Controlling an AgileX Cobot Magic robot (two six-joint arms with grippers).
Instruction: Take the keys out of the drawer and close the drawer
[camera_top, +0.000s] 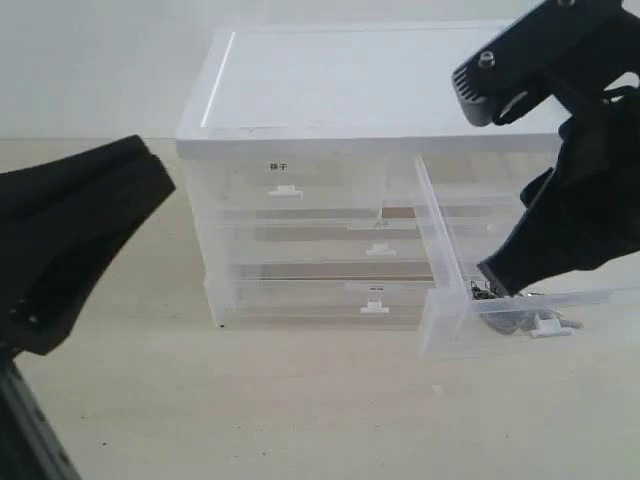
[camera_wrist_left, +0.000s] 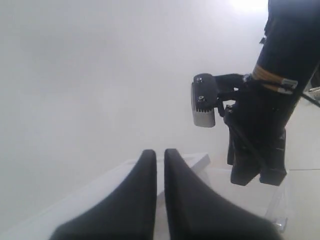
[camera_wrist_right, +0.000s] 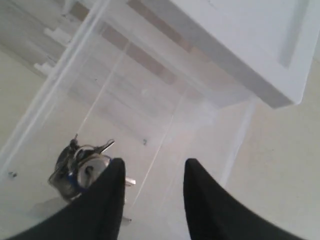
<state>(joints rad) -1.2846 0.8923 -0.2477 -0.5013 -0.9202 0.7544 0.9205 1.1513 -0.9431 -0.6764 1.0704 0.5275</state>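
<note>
We see the right gripper (camera_wrist_right: 152, 167) above the open drawer (camera_top: 445, 335), fingers (camera_wrist_right: 112, 190) spread, nothing between them. The keys (camera_wrist_right: 82, 167) lie on the drawer floor outside one finger, well below it, not in the gap. The left gripper (camera_wrist_left: 160, 152) hangs well apart from the drawer, fingers almost pressed together, empty. We judge the keys light, hard, slippery and loose, likely to swing or spill. Best hold looks like across the thick middle, with the gap shifted over them first.

The keys (camera_wrist_right: 82, 170) are silver with blue, the drawer (camera_top: 440, 240) translucent, the right hand (camera_wrist_right: 155, 165) black.
</note>
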